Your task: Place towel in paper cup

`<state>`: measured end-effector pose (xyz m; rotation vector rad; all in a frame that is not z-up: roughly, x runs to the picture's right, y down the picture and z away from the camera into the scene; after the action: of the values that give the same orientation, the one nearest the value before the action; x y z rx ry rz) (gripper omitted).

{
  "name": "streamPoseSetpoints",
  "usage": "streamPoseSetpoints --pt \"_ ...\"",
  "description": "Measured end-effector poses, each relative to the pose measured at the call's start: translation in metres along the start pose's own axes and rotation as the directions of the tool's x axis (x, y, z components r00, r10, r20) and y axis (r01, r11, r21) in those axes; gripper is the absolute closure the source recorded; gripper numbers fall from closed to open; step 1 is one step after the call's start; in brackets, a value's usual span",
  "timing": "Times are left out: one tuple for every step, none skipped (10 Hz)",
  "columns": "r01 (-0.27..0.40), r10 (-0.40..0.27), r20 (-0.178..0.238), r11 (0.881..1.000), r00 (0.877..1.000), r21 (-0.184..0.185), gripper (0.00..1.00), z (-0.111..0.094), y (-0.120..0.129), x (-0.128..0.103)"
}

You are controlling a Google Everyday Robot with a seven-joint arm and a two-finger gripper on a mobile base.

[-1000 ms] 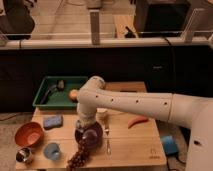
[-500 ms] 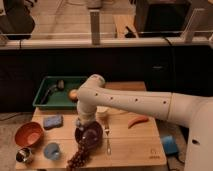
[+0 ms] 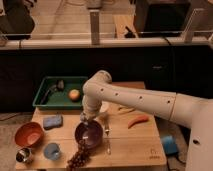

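1. Camera view, general: a wooden table stands in front of a dark counter front, with a railing and floor area visible behind it. A white robot arm enters from the right edge and bends down over the middle of the table.
2. Camera view, gripper: the gripper hangs at the end of the arm, just above the rear rim of a dark purple bowl. Whether anything is held cannot be told.
3. Camera view, left side of table: a green tray sits at the rear left, holding a round orange-yellow fruit and a dark utensil-like object. In front of the tray lies a blue sponge.
4. Camera view, front left: an orange bowl stands near the left edge, a small metal cup in front of it, and a light blue cup just to the right of the metal cup.
5. Camera view, centre front: a bunch of dark grapes lies touching the front of the purple bowl. A fork lies just right of the bowl.
6. Camera view, right: an orange, carrot-like object lies right of the arm's wrist. A blue object sits beside the table's right edge.
7. Task items: a towel and a paper cup cannot be identified with certainty.
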<state>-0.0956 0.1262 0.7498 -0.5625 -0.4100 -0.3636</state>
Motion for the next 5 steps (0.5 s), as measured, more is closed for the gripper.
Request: streamPoseSetpoints --pt "0.000 0.000 -0.007 1.000 1.000 0.001 0.99 -0.001 -0.003 0.005" --pt "0.002 -0.002 -0.010 1.000 1.000 0.001 0.99 -0.003 -0.006 0.007" --pt "0.005 -0.005 -0.016 1.000 1.000 0.000 0.99 -0.006 -0.009 0.011" --pt "0.011 -0.011 -0.022 1.000 1.000 -0.004 0.99 -0.007 -0.011 0.014" --pt "0.019 -0.020 -0.030 1.000 0.999 -0.010 0.99 -0.008 -0.013 0.016"
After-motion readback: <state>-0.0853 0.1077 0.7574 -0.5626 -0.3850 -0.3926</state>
